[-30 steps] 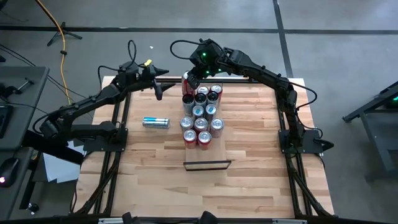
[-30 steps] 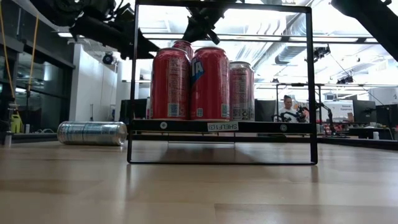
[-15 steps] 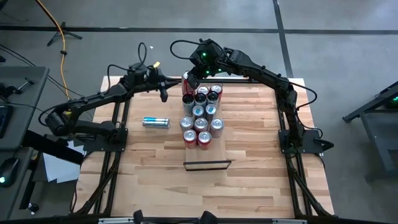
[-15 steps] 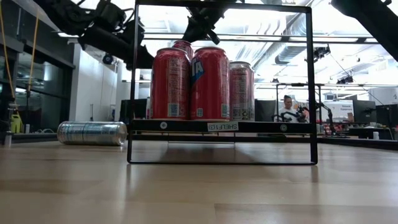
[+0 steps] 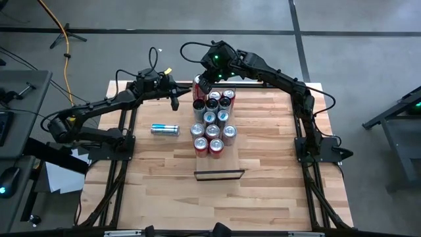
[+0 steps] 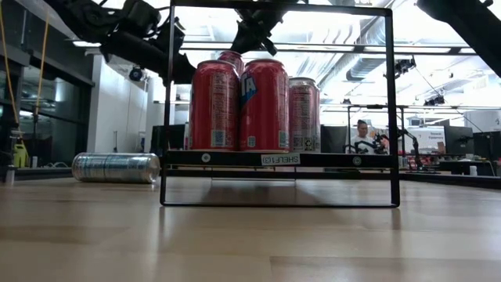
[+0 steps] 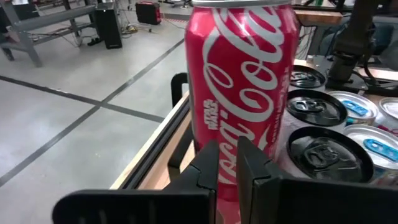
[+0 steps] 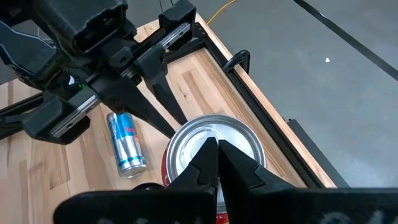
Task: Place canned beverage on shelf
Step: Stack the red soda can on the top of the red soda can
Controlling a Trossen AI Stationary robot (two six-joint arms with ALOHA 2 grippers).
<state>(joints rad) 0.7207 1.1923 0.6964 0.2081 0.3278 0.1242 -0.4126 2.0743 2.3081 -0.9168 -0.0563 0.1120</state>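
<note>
A tall red cola can (image 7: pixel 242 93) stands upright at the far left corner of a cluster of upright cans (image 5: pixel 212 122) in the middle of the table. My left gripper (image 7: pixel 228 158) is shut and points almost level at the red can's lower side from the table's left. My right gripper (image 8: pixel 216 149) is shut and hangs over that can's silver lid (image 8: pixel 205 134), pointing down at a slant. The shelf (image 5: pixel 219 174), a narrow board in a black frame, stands in the middle of the table with the cluster on it. My left gripper has its shut fingertips (image 7: pixel 211 155) right before the red can's side (image 7: pixel 205 134); whether they touch it, I cannot tell. My right gripper holds its shut fingertips (image 8: pixel 208 152) just over the middle of the lid; whether they rest on it, I cannot tell.
A silver can (image 5: pixel 164 129) lies on its side on the table, left of the cluster. The other cans (image 7: pixel 320 152) stand packed close beside the red one. Black frame rails (image 8: pixel 239 62) run along the table's far edge. Bare wood lies in front of the shelf.
My left gripper has gone toward the table's right edge and slightly down, up to the red can, and its fingers have shut with nothing between them. The cans have not moved.
</note>
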